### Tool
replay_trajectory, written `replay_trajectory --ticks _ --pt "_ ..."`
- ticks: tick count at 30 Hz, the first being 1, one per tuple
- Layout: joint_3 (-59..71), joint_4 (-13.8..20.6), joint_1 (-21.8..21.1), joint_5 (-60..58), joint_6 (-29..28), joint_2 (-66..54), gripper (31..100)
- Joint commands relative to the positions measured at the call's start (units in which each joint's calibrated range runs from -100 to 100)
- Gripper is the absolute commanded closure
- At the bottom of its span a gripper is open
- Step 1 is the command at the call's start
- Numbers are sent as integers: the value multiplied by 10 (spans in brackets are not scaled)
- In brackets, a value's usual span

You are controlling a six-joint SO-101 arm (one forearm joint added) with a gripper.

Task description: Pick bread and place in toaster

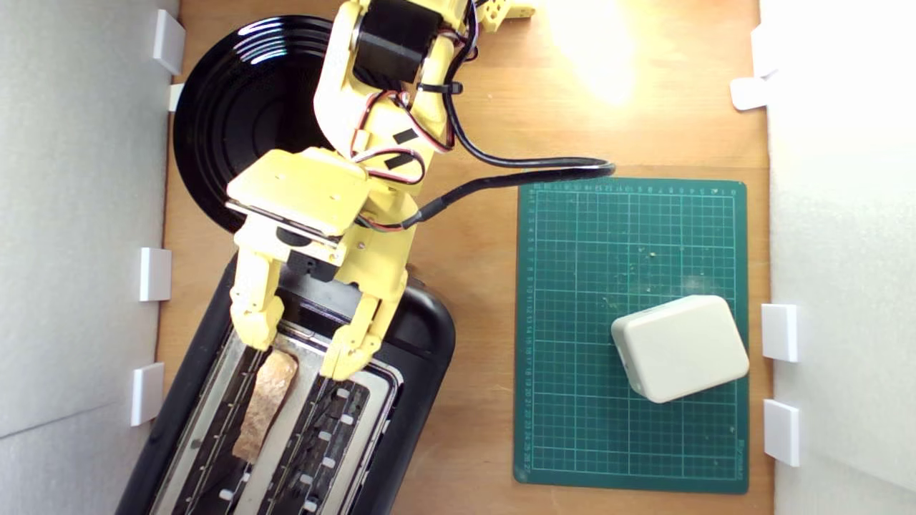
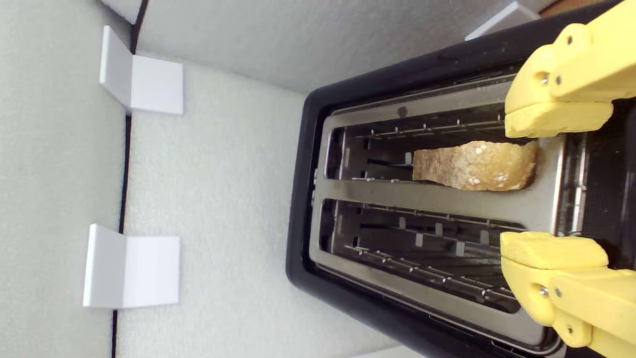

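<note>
Overhead, the yellow gripper (image 1: pixel 304 347) hangs over the black toaster (image 1: pixel 422 336), fingers spread wide, holding nothing. The bread (image 1: pixel 266 404) stands crust-up in the slot toward nine o'clock, partly protruding. Risk, as I judge it: either fingertip could catch the crust or the silver top plate.

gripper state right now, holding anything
gripper: open, holding nothing; its fingers straddle the toaster top, and the bread sits in one slot, free of them.

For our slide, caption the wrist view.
Open yellow gripper above black two-slot toaster; crusty bread slice sits in one slot.
</note>
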Motion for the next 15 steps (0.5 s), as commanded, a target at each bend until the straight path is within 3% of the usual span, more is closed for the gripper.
replay_trajectory --ticks 1,8,10,15 --pt "-8 -4 11 -5 -1 -76 523" --pt "-5 -10 3 -5 -40 -150 528" --pt "-1 -34 0 -5 -50 -170 528" --pt "7 -39 -44 -4 -79 -205 528"
